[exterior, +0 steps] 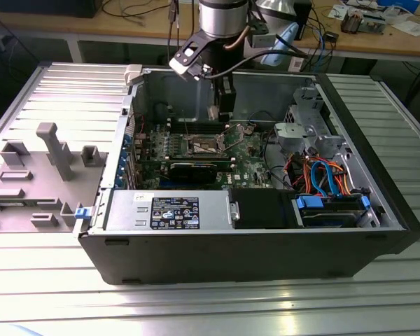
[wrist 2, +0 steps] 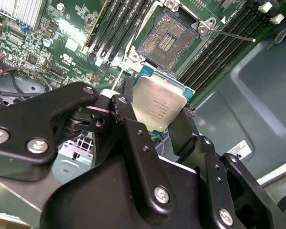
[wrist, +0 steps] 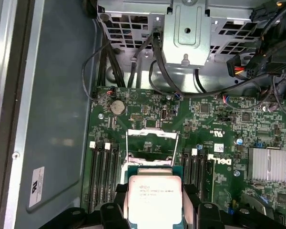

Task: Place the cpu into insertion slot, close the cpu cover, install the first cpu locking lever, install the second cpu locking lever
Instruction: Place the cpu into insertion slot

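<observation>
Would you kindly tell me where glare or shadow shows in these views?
Exterior view: the ribbed table glares, while the case interior lies dim. First wrist view: the cpu lid is brightly washed. Second wrist view: the cpu reflects softly between dark fingers.

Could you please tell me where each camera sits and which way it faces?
Exterior view: off the arm, above the open computer case, looking down into it; the arm and pincer show.
First wrist view: on the wrist, facing along the motherboard; black fingers flank the cpu.
Second wrist view: on the wrist, facing the insertion slot past the pincer's linkages.
Both wrist views share the held cpu.
</observation>
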Controlling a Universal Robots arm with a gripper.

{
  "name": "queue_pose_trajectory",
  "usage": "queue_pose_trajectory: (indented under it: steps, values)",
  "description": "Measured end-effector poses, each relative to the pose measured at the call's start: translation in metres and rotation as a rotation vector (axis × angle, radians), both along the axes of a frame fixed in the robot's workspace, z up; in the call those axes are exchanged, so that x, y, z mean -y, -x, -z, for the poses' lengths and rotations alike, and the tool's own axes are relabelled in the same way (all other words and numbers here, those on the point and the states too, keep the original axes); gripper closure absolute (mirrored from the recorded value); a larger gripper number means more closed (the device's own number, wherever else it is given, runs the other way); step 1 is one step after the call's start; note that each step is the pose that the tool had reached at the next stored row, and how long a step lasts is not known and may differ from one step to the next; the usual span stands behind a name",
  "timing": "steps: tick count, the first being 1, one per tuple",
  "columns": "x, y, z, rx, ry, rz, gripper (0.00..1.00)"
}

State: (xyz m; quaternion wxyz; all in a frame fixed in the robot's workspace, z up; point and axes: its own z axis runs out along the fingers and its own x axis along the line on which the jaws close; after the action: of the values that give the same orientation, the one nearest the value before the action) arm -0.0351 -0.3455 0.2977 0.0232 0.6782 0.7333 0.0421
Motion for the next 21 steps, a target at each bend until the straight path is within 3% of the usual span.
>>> queue_pose_trajectory:
  steps: [3,9,14,21]
  values:
    - [-0.0014,0.0015,0.0092,-0.0003,0.0002,0.024,0.46]
    - [-0.0032,0.0065,0.0204,-0.0028,0.0017,0.064,0.46]
    - [-0.0032,0.016,0.0244,-0.0051,0.0009,0.065,0.46]
    - [-0.0032,0.0163,0.0256,-0.0053,0.0008,0.065,0.46]
